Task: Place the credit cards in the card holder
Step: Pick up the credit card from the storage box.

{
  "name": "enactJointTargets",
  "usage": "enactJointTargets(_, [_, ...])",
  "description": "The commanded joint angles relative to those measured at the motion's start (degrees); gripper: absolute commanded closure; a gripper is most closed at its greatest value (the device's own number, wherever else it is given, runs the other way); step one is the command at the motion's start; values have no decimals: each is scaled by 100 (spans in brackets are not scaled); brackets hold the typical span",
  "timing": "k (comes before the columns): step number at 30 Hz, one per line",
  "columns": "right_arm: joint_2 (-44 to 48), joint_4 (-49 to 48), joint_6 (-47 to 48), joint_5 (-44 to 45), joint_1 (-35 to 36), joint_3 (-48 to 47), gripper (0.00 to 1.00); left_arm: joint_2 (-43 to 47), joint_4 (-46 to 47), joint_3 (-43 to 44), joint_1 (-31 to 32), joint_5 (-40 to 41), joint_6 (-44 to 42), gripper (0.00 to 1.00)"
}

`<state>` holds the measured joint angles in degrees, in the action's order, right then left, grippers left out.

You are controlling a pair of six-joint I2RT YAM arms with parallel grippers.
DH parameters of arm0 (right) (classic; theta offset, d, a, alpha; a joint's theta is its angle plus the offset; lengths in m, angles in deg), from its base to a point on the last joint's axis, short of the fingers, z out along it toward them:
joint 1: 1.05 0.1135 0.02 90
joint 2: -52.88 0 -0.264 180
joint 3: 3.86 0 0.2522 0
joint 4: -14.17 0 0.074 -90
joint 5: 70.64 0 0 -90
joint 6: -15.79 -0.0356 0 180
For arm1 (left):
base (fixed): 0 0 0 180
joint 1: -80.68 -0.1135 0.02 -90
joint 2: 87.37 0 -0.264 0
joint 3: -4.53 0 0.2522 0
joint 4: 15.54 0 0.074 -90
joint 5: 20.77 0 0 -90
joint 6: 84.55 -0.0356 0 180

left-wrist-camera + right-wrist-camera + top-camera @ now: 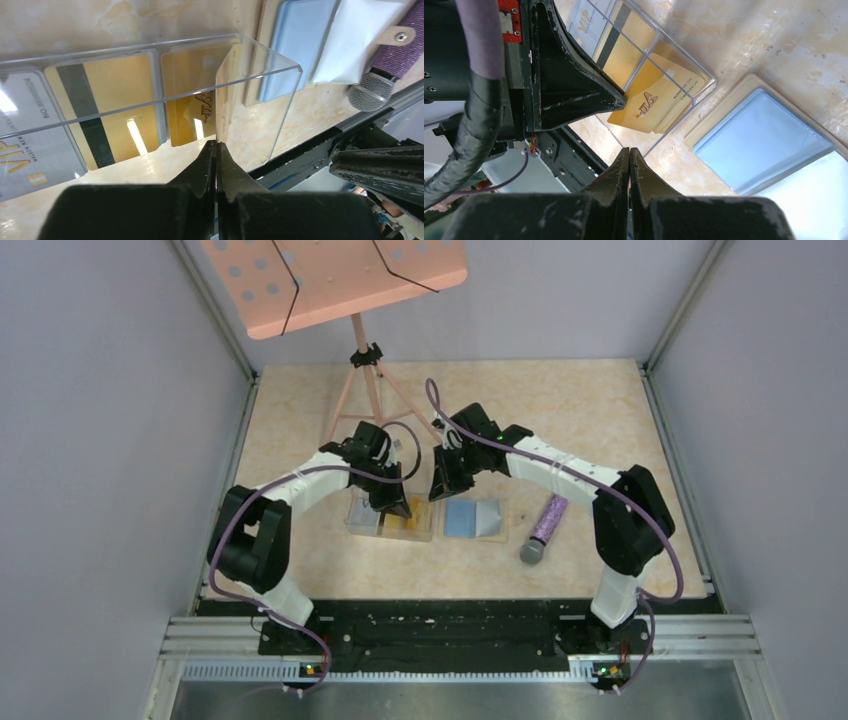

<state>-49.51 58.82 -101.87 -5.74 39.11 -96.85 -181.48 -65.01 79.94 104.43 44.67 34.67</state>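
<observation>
Gold credit cards [125, 90] flat in the clear box [260, 70], left gripper [216, 147] pinching one gold card [225, 100] edge-on, its face unreadable, card holder [475, 518] open, pale blue, beside the box, right gripper [629, 152] clenched empty.

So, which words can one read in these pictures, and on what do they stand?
"VIP": on the gold card.
"VIP": on the pale card.
Small print on both cards: too blurred to read.
</observation>
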Motion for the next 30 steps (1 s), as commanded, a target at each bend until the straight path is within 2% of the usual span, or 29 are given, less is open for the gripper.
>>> enactJointTargets(1, [165,-300,-148,-167,-130,-71,100,24,466,-85,-39,-458,92,100])
enactJointTargets(12, [380,-675,-480,-500,-351,177,98,569,547,-250,-308,-381,245,100])
enactJointTargets(26, [693,-2026,-1295,-1298,-640,1053,46,1353,657,-426,-688,-838,451,100])
enactJointTargets(30, [793,-2641,-1736,-1598,-737,1410,37,1548,956,-534,-802,-1115,699,100])
